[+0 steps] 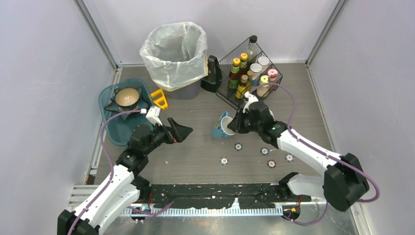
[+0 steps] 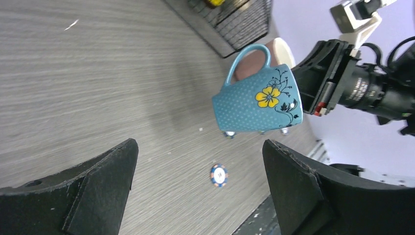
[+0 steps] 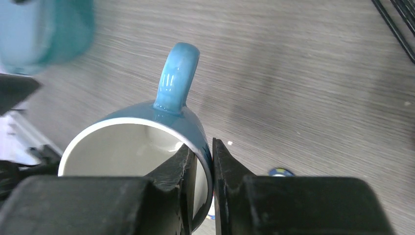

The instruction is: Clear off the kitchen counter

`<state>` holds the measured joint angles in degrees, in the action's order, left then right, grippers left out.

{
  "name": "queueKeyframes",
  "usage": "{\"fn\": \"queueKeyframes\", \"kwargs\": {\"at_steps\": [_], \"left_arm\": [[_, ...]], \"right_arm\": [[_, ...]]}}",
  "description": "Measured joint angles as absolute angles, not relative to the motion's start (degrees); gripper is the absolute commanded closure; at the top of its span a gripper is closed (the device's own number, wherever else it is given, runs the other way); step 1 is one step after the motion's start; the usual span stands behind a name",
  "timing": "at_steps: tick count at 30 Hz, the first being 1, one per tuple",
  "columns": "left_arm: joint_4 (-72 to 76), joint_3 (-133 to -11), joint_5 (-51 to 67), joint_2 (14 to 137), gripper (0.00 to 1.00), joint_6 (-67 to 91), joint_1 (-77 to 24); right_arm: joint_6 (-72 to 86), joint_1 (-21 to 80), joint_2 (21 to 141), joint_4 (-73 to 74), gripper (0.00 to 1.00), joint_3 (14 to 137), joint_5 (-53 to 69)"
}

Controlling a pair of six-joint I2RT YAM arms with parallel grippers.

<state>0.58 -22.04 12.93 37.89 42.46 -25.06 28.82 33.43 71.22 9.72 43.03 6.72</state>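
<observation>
Your kitchen counter (image 1: pixel 195 156) is a large flat tabletop of dark grey wood-grain planks. It spreads out ahead of both arm bases, between pale lilac walls. The surface is matte and streaked, with small round chips (image 1: pixel 223 160) scattered toward the near edge. Your right gripper (image 3: pixel 203 152) pinches the rim of a tilted teal ceramic mug with a yellow flower (image 2: pixel 254 105), one finger inside and one outside. Your left gripper (image 1: pixel 182 131) stands spread wide, grasping nothing.

Counter (image 1: pixel 195 147), grey wood-grain: small round discs (image 1: pixel 265 151) lie nearer than the right end effector (image 1: pixel 236 123), wire rack (image 1: pixel 247 73) beyond it; teal tub (image 1: pixel 110 122) left of the left end effector (image 1: pixel 183 133).
</observation>
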Motion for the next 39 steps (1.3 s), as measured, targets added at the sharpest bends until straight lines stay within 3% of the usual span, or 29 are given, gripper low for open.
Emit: {"fn": "queueKeyframes", "kwargs": {"at_steps": [10,23,39], "left_arm": [[15.62,-22.55,21.37,41.23,0.0,51.35,-28.1],[31.97,-25.19,23.7,47.16,0.0,58.92,-36.42],[48.16,-29.82,23.62,56.62,0.03,67.75,-42.44]], "right_arm": [[39.66,29.52,59.2,-15.11,0.95,32.56,21.04],[52.53,29.5,57.93,-44.88,0.94,27.7,30.3],[57.74,29.45,60.27,-57.69,0.94,26.11,35.16]]}}
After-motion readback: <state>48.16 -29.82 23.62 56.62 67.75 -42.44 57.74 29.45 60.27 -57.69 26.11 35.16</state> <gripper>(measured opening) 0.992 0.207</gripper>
